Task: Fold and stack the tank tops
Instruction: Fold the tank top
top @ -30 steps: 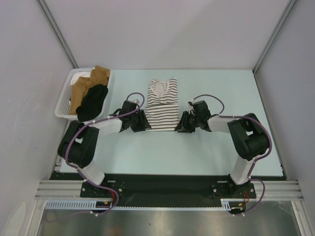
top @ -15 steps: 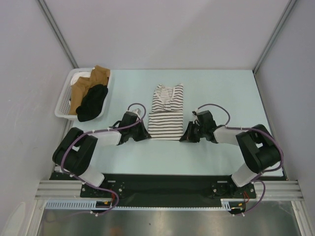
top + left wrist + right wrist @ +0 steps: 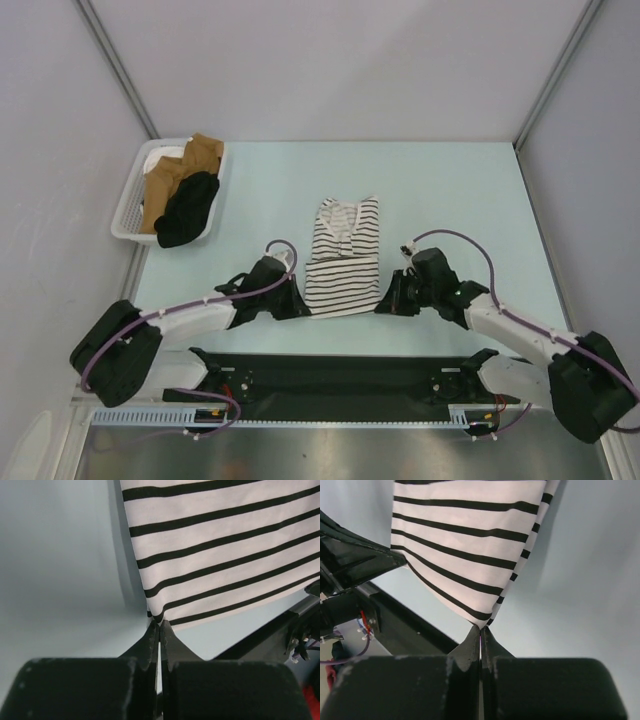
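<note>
We clench the left gripper (image 3: 298,306) and right gripper (image 3: 387,303) on the lower corners of the striped tank top (image 3: 342,268), whose length runs up-frame from both.

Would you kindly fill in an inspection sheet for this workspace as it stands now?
Surface: pale blue table, bare on its right half.
Job's things: striped tank top partly folded at centre, near corners pinched; black tank top unfolded, draped in the basket.
Clutter: brown cloth and something white in the same basket.
Claws: left claw shut on the striped top's left near corner; right claw shut on its right near corner.
Cables: purple cables loop above both wrists, clear of the cloth.
Surroundings: plain grey walls; black beam, white slotted rail and metallic floor strip along the near edge.
</note>
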Robot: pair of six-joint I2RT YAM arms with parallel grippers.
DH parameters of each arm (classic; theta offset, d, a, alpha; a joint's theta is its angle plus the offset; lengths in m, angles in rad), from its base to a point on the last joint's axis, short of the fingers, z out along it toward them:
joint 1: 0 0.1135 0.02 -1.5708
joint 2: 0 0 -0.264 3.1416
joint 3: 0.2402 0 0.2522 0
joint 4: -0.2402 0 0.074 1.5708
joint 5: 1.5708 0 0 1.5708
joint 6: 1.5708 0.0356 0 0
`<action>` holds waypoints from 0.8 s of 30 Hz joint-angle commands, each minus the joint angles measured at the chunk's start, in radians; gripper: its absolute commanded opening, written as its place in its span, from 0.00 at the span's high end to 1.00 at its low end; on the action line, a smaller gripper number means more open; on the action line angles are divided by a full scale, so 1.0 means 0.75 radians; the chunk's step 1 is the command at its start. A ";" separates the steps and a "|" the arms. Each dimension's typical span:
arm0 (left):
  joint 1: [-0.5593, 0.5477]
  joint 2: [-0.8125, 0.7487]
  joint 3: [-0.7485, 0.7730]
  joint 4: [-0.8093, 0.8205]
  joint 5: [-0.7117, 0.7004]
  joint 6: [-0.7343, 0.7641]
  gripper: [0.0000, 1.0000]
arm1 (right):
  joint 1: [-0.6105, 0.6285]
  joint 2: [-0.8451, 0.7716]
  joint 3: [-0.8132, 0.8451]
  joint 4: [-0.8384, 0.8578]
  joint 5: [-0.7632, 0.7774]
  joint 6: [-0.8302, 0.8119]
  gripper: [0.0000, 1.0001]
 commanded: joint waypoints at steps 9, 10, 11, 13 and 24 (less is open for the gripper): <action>-0.011 -0.245 0.201 -0.474 -0.071 0.010 1.00 | 0.009 -0.221 0.203 -0.370 0.122 -0.038 1.00; -0.011 -0.239 0.232 -0.501 -0.081 0.028 1.00 | 0.009 -0.201 0.232 -0.380 0.127 -0.054 1.00; -0.009 -0.228 0.289 -0.531 -0.095 0.036 1.00 | 0.007 -0.186 0.256 -0.399 0.133 -0.065 1.00; 0.001 -0.216 0.344 -0.570 -0.095 0.063 1.00 | -0.003 -0.152 0.351 -0.421 0.139 -0.089 1.00; 0.231 0.031 0.741 -0.628 0.032 0.233 1.00 | -0.204 0.126 0.668 -0.389 0.020 -0.198 1.00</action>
